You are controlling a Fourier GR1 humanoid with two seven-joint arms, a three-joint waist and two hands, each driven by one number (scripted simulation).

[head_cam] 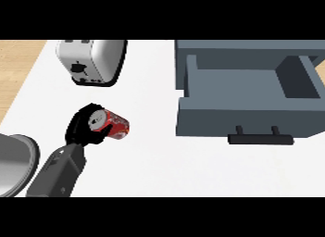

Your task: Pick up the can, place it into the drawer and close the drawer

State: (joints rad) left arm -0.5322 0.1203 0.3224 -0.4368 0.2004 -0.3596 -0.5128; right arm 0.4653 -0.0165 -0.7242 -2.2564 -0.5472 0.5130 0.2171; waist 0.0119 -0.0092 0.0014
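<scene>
Currently 1 hand shows in the head view, coming in from the lower edge at the view's left on a grey forearm; which arm it belongs to cannot be told for certain from placement alone, but it lies on the left side, so it is logged as the left hand. Its black fingers are curled round the can, pinching it from the can's left side and rim. The can is red with a silver top, tilted, top facing up and left, over the white counter toward its left half. Whether the can touches the counter cannot be told.

The grey drawer stands open at the counter's right side, its dark handle on the front panel facing the near edge. A white toaster sits near the far left corner. A grey rounded object shows at the left edge.
</scene>
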